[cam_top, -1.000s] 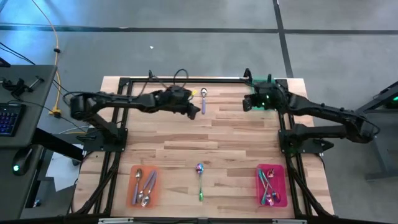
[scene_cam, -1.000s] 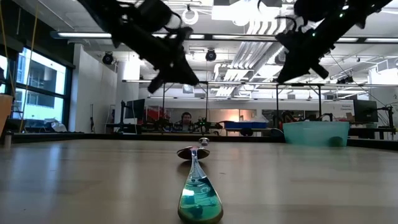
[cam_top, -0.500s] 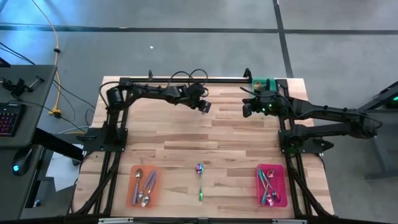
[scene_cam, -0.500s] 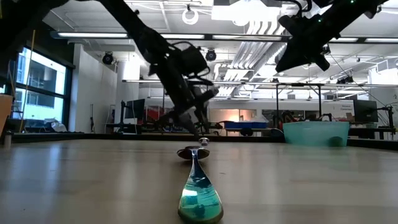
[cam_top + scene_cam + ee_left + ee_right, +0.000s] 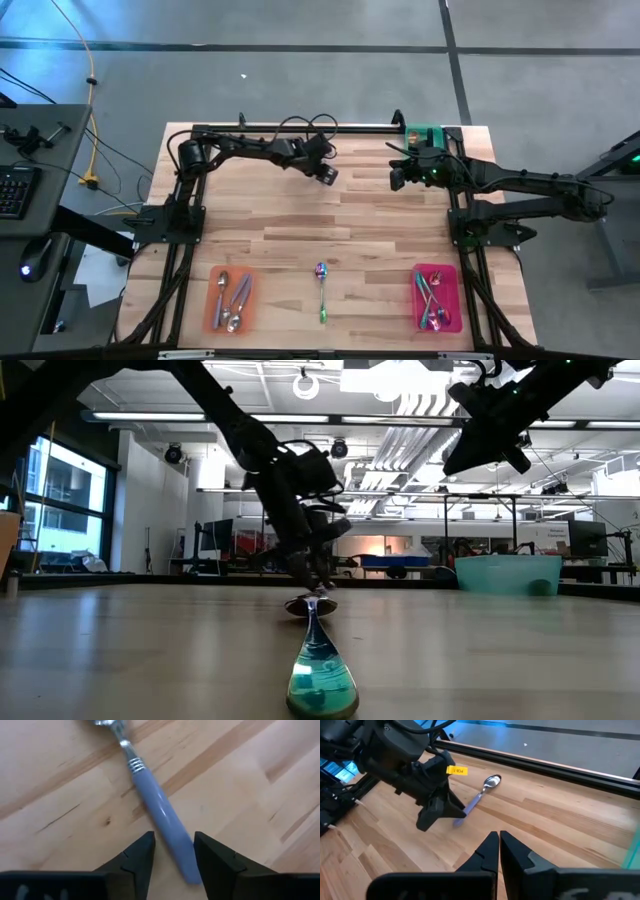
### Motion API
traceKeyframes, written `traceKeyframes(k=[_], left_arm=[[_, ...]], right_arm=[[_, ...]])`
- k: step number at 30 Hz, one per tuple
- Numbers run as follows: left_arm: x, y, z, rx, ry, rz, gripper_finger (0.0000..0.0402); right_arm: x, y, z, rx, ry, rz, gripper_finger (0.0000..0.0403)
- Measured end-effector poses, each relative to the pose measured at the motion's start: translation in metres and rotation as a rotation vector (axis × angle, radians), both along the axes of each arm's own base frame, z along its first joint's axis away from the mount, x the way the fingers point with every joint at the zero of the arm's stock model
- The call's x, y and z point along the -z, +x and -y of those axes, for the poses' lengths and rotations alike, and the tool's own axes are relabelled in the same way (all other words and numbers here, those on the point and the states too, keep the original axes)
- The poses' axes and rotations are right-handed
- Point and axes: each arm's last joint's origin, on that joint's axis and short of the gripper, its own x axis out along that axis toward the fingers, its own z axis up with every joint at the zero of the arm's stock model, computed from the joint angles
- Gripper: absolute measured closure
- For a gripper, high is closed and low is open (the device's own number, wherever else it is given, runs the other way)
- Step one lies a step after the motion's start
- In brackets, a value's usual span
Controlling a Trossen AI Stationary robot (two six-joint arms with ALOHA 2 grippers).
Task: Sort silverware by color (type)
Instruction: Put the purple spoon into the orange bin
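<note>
A spoon (image 5: 155, 805) with a silver bowl and a blue-grey handle lies flat on the wooden table, far centre; it also shows in the right wrist view as a spoon (image 5: 480, 796). My left gripper (image 5: 327, 174) is tipped down over it, open, with the handle's free end between its fingers. My right gripper (image 5: 397, 178) hangs shut above the table, to the right of the spoon. A rainbow spoon (image 5: 321, 290) lies alone near the front edge. My left gripper comes slanting down at the blue-grey handle's free end (image 5: 186, 862). One finger (image 5: 142, 855) stands clear of the handle, and the other finger (image 5: 212, 857) is right beside it. Whether that finger touches it I cannot tell. The spoon lies flat on the table.
An orange tray (image 5: 214, 300) with silver spoons sits at the near left. A pink tray (image 5: 452, 297) with rainbow spoons sits at the near right. A green tub (image 5: 508, 573) stands at the far right corner. Bare wood lies between the arms and the trays.
My left gripper has swung toward the table's right edge, tipped steeply down, sunk to the table over the spoon's handle and opened. My right gripper has drifted slightly toward the near edge. The spoon has not moved.
</note>
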Motion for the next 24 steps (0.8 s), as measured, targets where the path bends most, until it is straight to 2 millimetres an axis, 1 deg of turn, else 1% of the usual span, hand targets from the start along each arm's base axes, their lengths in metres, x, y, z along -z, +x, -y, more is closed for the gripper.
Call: traceKeyframes(k=[4,8,16,18,23,24], left_arm=[[0.002,-0.004,0.003,0.087,-0.019,-0.056,0.0296],[0.001,-0.01,0.012,0.15,-0.026,-0.143,0.0326],[-0.009,-0.019,0.026,0.292,-0.04,-0.235,0.0378],[-0.009,-0.022,0.031,0.336,-0.051,-0.271,0.0384],[-0.008,-0.026,0.042,0.411,-0.085,-0.343,0.0385],[-0.012,-0.027,0.044,0.418,-0.09,-0.343,0.0385]], right_arm=[[0.0,0.0,0.0,0.0,0.0,0.001,0.0403],[0.0,0.0,0.0,0.007,0.011,0.008,0.0403],[0.0,0.0,0.0,-0.004,0.013,0.004,0.0403],[0.0,-0.001,0.0,-0.004,0.013,0.003,0.0403],[0.0,0.0,0.0,-0.015,-0.002,-0.005,0.0403],[0.0,0.0,0.0,-0.016,-0.002,-0.005,0.0403]])
